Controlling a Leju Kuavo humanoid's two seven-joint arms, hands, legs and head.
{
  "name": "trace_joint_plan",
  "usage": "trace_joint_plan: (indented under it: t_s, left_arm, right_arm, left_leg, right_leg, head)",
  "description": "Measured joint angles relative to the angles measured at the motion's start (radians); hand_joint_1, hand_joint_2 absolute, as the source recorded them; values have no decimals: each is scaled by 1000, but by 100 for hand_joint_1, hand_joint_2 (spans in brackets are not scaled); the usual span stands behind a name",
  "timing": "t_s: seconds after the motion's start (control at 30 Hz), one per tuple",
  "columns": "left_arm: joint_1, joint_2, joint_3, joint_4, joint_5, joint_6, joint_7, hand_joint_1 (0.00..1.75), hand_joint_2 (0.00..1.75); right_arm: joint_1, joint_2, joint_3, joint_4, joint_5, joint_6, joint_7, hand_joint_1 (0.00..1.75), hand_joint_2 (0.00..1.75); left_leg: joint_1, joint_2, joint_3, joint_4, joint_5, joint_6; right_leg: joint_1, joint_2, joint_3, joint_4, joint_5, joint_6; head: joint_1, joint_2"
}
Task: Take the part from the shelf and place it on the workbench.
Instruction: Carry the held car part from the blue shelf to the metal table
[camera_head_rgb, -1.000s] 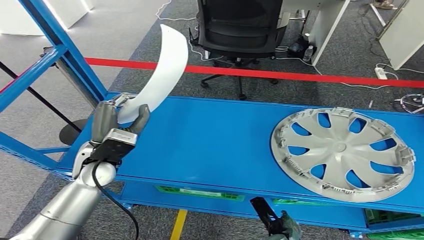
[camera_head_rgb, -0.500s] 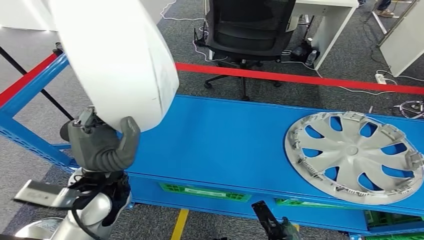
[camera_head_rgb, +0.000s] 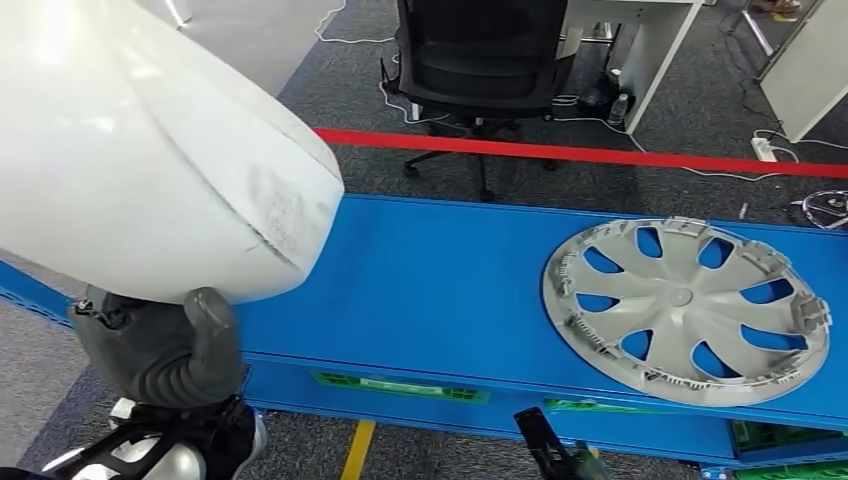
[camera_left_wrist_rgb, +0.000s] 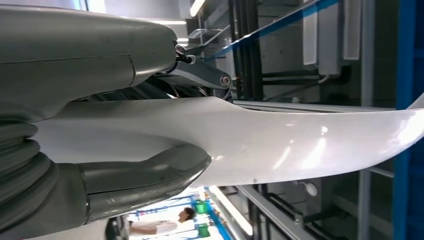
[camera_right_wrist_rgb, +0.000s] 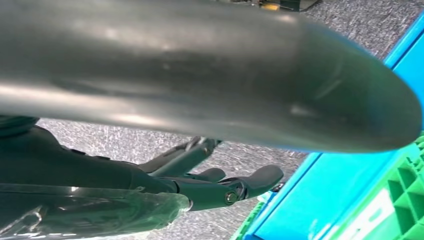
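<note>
The white curved part (camera_head_rgb: 150, 150) is clamped in the left hand (camera_head_rgb: 165, 345), held right up close in the head view. From the left wrist view, the thumb (camera_left_wrist_rgb: 145, 172) is seen pressed against one face with darker fingers (camera_left_wrist_rgb: 200, 77) behind. The right hand (camera_right_wrist_rgb: 225, 187) is seen hanging with fingers loosely apart, nothing gripped. Beyond the left hand lie the blue shelf (camera_head_rgb: 440, 290) and a silver hubcap (camera_head_rgb: 685, 305).

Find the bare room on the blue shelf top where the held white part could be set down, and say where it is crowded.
The blue shelf top is bare from the white part in the left hand across to the silver wheel cover. The wheel cover crowds the right end, reaching nearly from the back edge to the front edge.
</note>
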Motion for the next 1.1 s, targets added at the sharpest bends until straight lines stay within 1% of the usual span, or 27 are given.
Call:
trace_joint_plan:
  t_s: [0.03,0.07,0.1,0.13,0.23,0.27,0.3,0.33,0.4,0.43,0.47,0.5,0.53,0.57,0.6,0.63,0.67,0.77,0.8,0.83,0.87,0.93,0.97,1.0,1.03,1.07,1.1]
  left_arm:
    - [2,3,-6,-8,-1,2,-3,175,175]
    - [4,5,-12,-15,-2,3,-4,175,175]
    - [5,6,-17,-21,-4,3,-5,175,175]
    - [6,7,-21,-25,-4,4,-6,175,175]
    - [12,11,-27,-34,-4,5,-6,175,175]
    - [12,12,-29,-37,-4,5,-6,175,175]
    - [13,11,-30,-39,-4,5,-6,175,175]
    - [13,11,-31,-41,-4,4,-6,175,175]
    - [14,13,-34,-42,2,-5,-6,175,175]
    - [15,16,-37,-42,9,-15,-6,175,175]
    - [15,19,-41,-42,19,-28,-7,175,175]
    - [17,23,-46,-43,31,-42,-9,175,175]
    - [19,28,-49,-44,40,-52,-12,175,175]
    - [22,31,-52,-47,49,-59,-17,175,175]
    - [27,35,-53,-51,55,-60,-22,175,175]
    - [31,39,-53,-56,61,-60,-26,175,175]
    - [36,42,-53,-62,66,-59,-30,175,175]
    - [51,50,-53,-71,79,-66,-35,175,175]
    - [54,53,-54,-73,82,-72,-36,175,175]
    - [57,56,-54,-74,85,-79,-37,175,175]
    - [59,60,-54,-74,88,-85,-37,175,175]
    - [66,69,-55,-74,91,-95,-37,175,175]
    - [69,73,-55,-74,92,-99,-37,175,175]
    - [72,77,-55,-74,91,-101,-37,175,175]
    - [74,81,-55,-74,88,-103,-38,175,175]
    - [75,84,-55,-74,85,-103,-39,175,175]
    - [76,86,-55,-74,82,-102,-39,175,175]
  right_arm:
    - [0,0,-2,0,-1,0,-1,0,0]
    - [1,0,-3,0,-1,0,-2,0,0]
    - [1,0,-5,0,-2,-1,-3,0,0]
    - [1,0,-6,0,-2,-1,-4,0,0]
    - [3,1,-10,0,-4,-2,-4,0,0]
    - [3,1,-10,0,-4,-2,-5,0,0]
    - [3,1,-11,0,-4,-2,-5,0,0]
    - [3,1,-11,0,-4,-2,-5,0,0]
    - [4,1,-11,1,-4,-3,-5,0,0]
    - [5,1,-12,1,-5,-3,-6,0,0]
    - [6,1,-12,1,-5,-3,-8,0,0]
    - [7,1,-14,2,-5,-3,-10,0,0]
    - [8,1,-16,2,-6,-3,-13,0,0]
    - [8,1,-19,2,-8,-3,-17,0,0]
    - [7,3,-22,2,-9,-3,-20,0,0]
    - [7,4,-25,2,-11,-3,-23,0,0]
    - [8,5,-28,3,-13,-3,-25,0,0]
    - [15,7,-38,3,-19,-5,-32,0,0]
    - [16,7,-42,3,-21,-5,-34,0,0]
    - [16,8,-45,3,-21,-6,-35,0,0]
    - [16,8,-48,3,-22,-6,-37,0,0]
    - [16,8,-54,3,-24,-7,-37,0,0]
    - [17,8,-57,3,-25,-7,-37,0,0]
    - [17,8,-59,3,-26,-7,-37,0,0]
    - [17,8,-62,3,-27,-7,-38,0,0]
    - [17,8,-65,3,-28,-7,-38,0,0]
    - [17,8,-67,3,-28,-7,-39,0,0]
  left_leg:
    - [0,0,35,-62,31,4]
    - [-1,0,71,-129,54,7]
    - [-1,0,97,-178,67,11]
    - [-2,0,111,-206,70,15]
    - [-4,-2,113,-220,74,31]
    - [-2,-1,114,-222,76,37]
    - [0,-1,115,-225,78,42]
    - [1,0,116,-225,79,45]
    - [1,0,115,-225,79,48]
    - [0,0,115,-225,78,49]
    - [0,0,115,-225,78,50]
    - [0,0,116,-225,78,50]
    - [1,0,118,-225,77,49]
    - [1,-1,120,-224,76,47]
    - [0,-1,121,-222,74,42]
    - [-2,-2,121,-220,72,37]
    - [-5,-2,121,-219,71,31]
    - [-4,-2,121,-221,72,17]
    - [-3,-1,117,-212,63,12]
    - [-2,-1,105,-186,44,7]
    - [-2,0,83,-137,15,3]
    - [-1,0,19,-5,-46,-2]
    - [-1,0,-6,43,-59,-2]
    - [-1,0,-14,57,-53,-1]
    - [-1,0,-4,34,-29,1]
    - [-1,0,23,-22,6,4]
    - [-1,1,57,-90,39,7]
  right_leg:
    - [0,1,1,0,0,1]
    - [2,2,0,2,0,5]
    - [4,2,-1,2,1,9]
    - [6,3,-2,2,1,15]
    - [3,2,-3,-4,4,34]
    - [2,1,-9,9,-7,39]
    - [2,0,-21,35,-24,43]
    - [2,-1,-38,73,-47,45]
    - [2,-1,-88,183,-102,49]
    - [2,-1,-112,238,-121,50]
    - [3,-1,-128,273,-129,51]
    - [2,-1,-127,274,-120,51]
    - [2,-1,-105,233,-93,51]
    - [1,-2,-68,164,-58,52]
    - [0,-2,-30,93,-34,51]
    - [0,0,-2,39,-18,47]
    - [0,1,14,9,-13,42]
    - [3,4,15,2,-13,19]
    - [2,4,15,1,-12,12]
    - [0,3,15,-1,-10,6]
    - [-1,2,15,-1,-10,2]
    - [-1,0,14,-1,-10,-1]
    - [-1,0,14,-1,-10,-2]
    - [0,0,14,-1,-10,-2]
    - [0,0,15,-1,-11,-1]
    - [-1,1,16,-1,-11,-1]
    - [0,2,17,-1,-11,1]
  head:
    - [0,0]
    - [0,0]
    - [1,0]
    - [1,0]
    - [3,0]
    - [4,0]
    - [5,0]
    - [7,0]
    - [8,0]
    - [8,0]
    - [8,0]
    - [8,0]
    - [8,0]
    - [8,0]
    - [8,0]
    - [7,0]
    - [6,0]
    - [3,0]
    - [2,0]
    - [0,0]
    - [-2,0]
    - [-4,0]
    - [-4,0]
    - [-4,0]
    - [-4,0]
    - [-4,0]
    - [-4,0]
